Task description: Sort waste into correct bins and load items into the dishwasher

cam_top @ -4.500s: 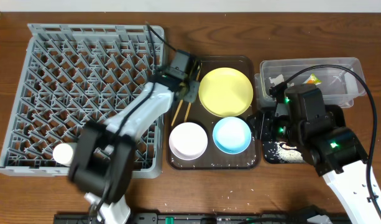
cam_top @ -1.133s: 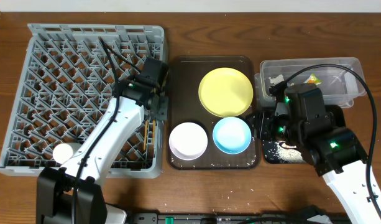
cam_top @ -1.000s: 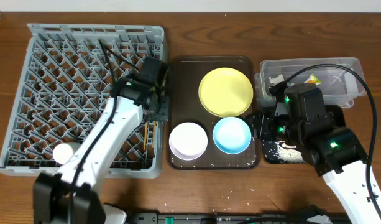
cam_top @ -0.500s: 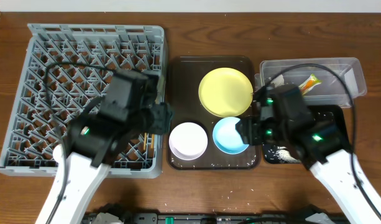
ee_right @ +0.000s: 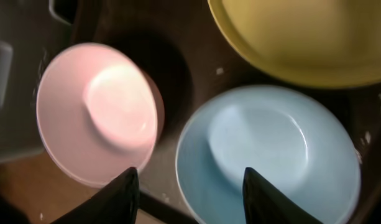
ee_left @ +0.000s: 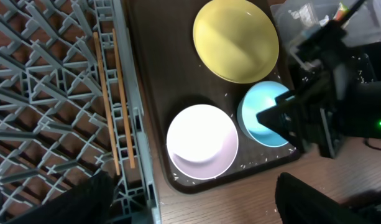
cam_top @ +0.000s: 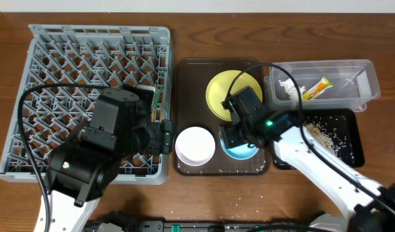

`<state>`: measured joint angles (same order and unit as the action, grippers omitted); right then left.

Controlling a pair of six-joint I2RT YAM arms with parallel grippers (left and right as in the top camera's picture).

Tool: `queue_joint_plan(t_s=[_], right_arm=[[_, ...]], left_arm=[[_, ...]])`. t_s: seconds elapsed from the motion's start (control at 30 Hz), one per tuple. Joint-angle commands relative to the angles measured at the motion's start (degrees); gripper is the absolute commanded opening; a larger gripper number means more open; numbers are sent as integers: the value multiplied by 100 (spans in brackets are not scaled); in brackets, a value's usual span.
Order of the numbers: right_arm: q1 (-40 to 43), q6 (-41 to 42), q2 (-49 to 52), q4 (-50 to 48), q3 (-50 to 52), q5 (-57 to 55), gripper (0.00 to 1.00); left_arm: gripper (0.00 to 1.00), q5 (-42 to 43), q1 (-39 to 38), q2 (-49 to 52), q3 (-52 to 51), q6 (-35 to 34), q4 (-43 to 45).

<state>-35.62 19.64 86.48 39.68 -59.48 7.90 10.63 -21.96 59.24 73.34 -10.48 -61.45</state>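
Observation:
The chopsticks [ee_left: 114, 99] lie side by side in the right edge of the grey dishwasher rack [cam_top: 68, 77]. Above that edge my left gripper [ee_left: 190, 205] stands open and holds nothing. The yellow plate [cam_top: 231, 95], white bowl [cam_top: 195, 145] and light blue bowl [cam_top: 242, 152] sit on the brown serving tray [cam_top: 185, 74]. My right gripper [ee_right: 190, 199] hangs open over the light blue bowl [ee_right: 271, 143], its fingers either side of the bowl's left rim. White tissue [cam_top: 286, 90] and the snack wrapper [cam_top: 316, 87] lie in the clear tub [cam_top: 352, 67]. Rice scraps [cam_top: 313, 132] lie in the black tray [cam_top: 352, 145].
The rack fills the left of the table, and my left arm [cam_top: 97, 154] covers its lower right part. The serving tray stands between the rack and the two bins. Bare wooden table [cam_top: 203, 200] runs along the front edge of the tray.
My left gripper has opened and drawn back, leaving the chopsticks in the rack. My right arm has swung left from the black tray to above the light blue bowl.

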Motion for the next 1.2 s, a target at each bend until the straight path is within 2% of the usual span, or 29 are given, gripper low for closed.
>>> queue_joint_plan(t_s=[0.0,0.2,0.23,0.3,0.4,0.5,0.53,0.8,0.9,1.03,1.17], right_arm=[[-63,192,472,-197,24,-122,50],[-273,219,1187,-339,24,-125,49],[-326,219,1307,-352,24,-186,46],[-385,444,1462,-293,24,-476,36],[-369,1259,1523,-15,24,-1062,20],[-354,1687,1497,94,24,-1537,15],[-343,1829,1499,96,24,-1633,1],[-356,1799,1346,68,17,-1176,1],[-273,1742,990,4,17,-695,1],[-17,1147,249,-289,17,341,1],[214,975,-326,-350,17,437,1]], left_arm=[[85,50,2,-11,125,28,-2],[86,50,2,-11,122,28,-4],[91,50,2,-11,116,28,-4],[91,50,2,-9,114,28,-4],[92,50,2,-9,114,28,-4],[93,50,2,-9,114,28,-4],[93,50,2,-9,114,28,-4],[93,50,2,-9,114,28,-4],[94,50,2,-9,114,28,-4],[94,50,2,-9,114,28,-4],[94,50,2,-9,114,28,-4]])
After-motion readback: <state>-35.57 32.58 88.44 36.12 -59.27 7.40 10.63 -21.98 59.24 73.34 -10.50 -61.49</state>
